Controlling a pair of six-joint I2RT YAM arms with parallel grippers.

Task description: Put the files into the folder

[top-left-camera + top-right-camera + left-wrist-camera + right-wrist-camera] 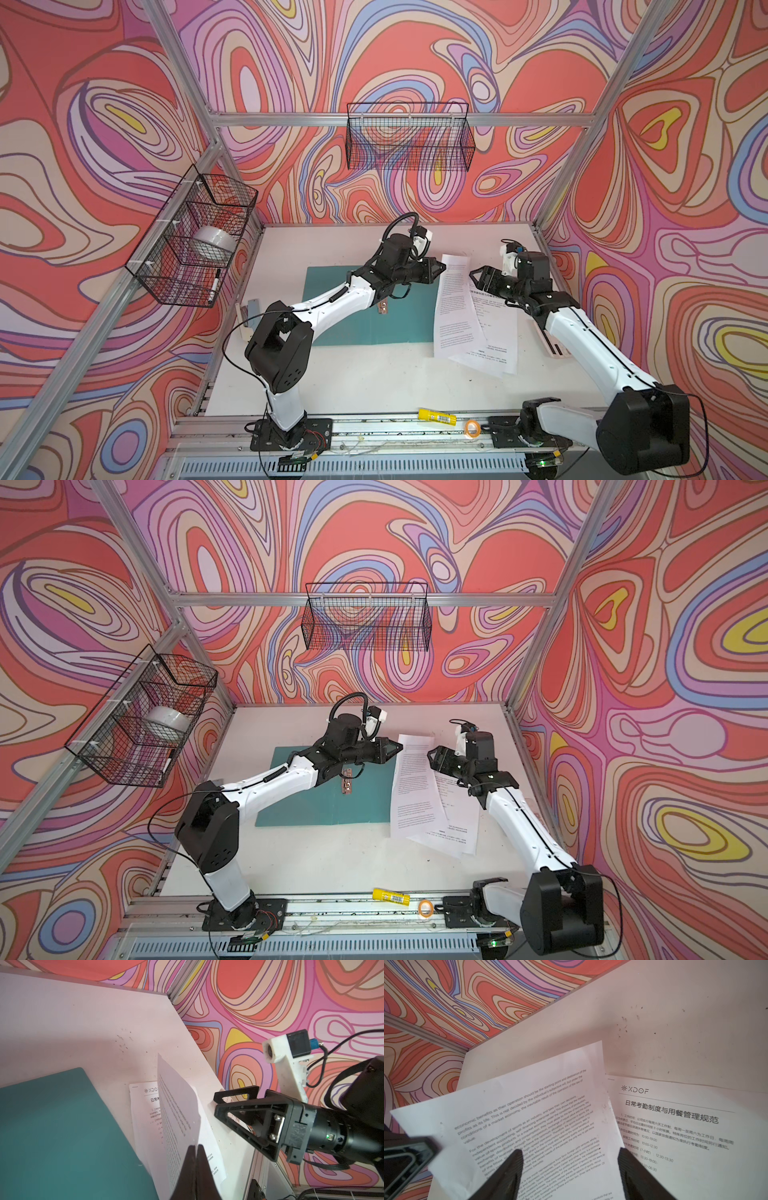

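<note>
- Scanning from the left, the wire basket (195, 245) hangs on the left wall, well apart from the work, so nothing crowds me on that side.
- The folder (409, 322) lies open and flat on the table (332, 382), left of centre, with its clip (382, 308) near the spine. My left arm crosses above it, and I see no paper inside it yet.
- My left gripper (196, 1148) is pinched shut on one edge of the top sheet (178, 1109), and that side stands lifted off the pile.
- I judge this to be the first transfer: one sheet is seized but not yet carried. The next move calls for drawing it leftward and low over the folder. I would then lay it square to the folder's borders without snagging the clip.
- The rest of the files sit just beside the folder's right edge. The lower sheet (675, 1126) lies flat and fanned out, and I cannot tell whether it overlaps the folder.
- My right gripper (570, 1152) hovers over the top sheet with jaws wide apart, holding nothing. It should keep clear, or the paper may catch and crease.
- On the right, the table edge and wall stand near that arm, so room there is tight. The front of the table is bare and gives space to swing.
</note>
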